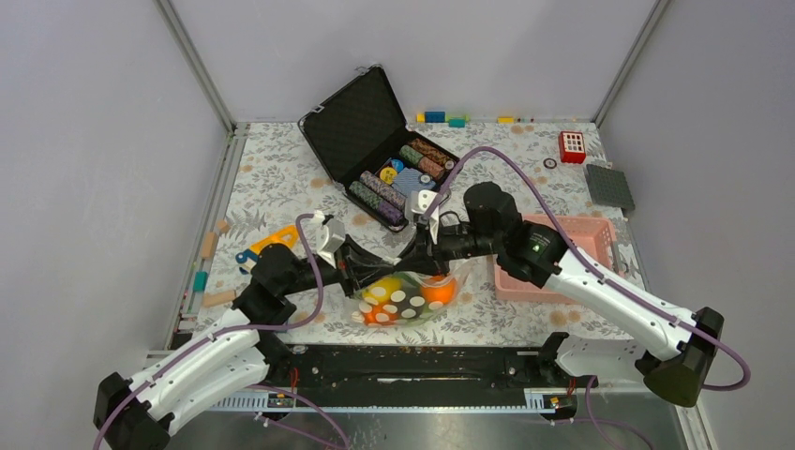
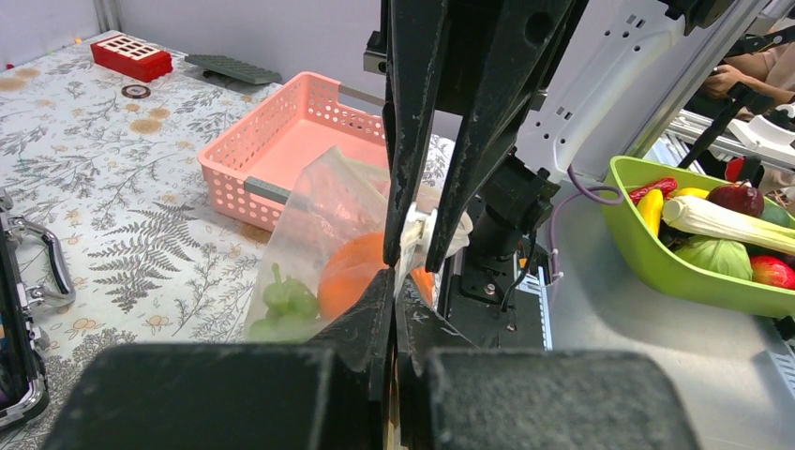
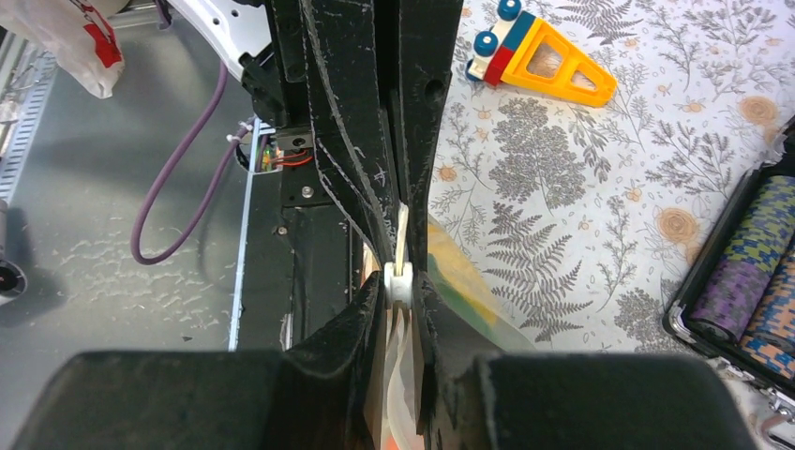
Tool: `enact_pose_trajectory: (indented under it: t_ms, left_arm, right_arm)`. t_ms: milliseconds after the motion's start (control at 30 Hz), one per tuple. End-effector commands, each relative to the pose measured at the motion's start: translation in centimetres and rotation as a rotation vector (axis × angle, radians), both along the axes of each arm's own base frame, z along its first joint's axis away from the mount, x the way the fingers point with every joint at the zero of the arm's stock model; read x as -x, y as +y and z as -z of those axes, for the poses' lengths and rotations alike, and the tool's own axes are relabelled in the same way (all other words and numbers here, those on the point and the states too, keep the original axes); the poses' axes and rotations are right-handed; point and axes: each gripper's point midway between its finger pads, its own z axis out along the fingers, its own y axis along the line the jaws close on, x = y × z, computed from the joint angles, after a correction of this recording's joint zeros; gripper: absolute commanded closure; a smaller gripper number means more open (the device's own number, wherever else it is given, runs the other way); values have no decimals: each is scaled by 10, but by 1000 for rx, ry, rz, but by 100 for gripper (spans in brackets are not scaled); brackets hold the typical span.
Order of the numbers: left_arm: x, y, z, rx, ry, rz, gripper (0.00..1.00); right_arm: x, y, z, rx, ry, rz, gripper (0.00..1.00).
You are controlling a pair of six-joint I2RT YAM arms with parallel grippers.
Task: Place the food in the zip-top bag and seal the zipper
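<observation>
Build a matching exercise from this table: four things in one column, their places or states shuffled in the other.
1. zip-top bag
2. pink basket
3. black chip case
4. red block

A. near the far right corner
B. open, at the far middle
C. pinched by the left gripper and the right gripper
D. just right of the zip-top bag

Pairs: 1-C, 2-D, 3-B, 4-A

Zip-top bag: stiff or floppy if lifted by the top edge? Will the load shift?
Probably floppy: the zip-top bag film sags and creases below where the left hand and right hand pinch its top edge. Likely bottom-heavy: the orange pumpkin and green grapes pool low, so it may swing and the toys may shift.
</observation>
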Motion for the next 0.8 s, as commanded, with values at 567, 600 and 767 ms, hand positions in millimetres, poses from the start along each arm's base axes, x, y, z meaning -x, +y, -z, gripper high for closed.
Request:
enact_pose_trajectory:
  t_ms: [567, 600, 767]
  left_arm:
    - [-43, 39, -28, 156, 74, -366, 100]
    - [-45, 43, -27, 161, 78, -392, 100]
    - [-59, 63, -14, 155, 129, -538, 100]
  right_arm:
    - [-31, -64, 47, 238, -90, 279, 100]
    - [-32, -65, 49, 247, -87, 284, 100]
    - [-41, -77, 52, 272, -97, 330, 100]
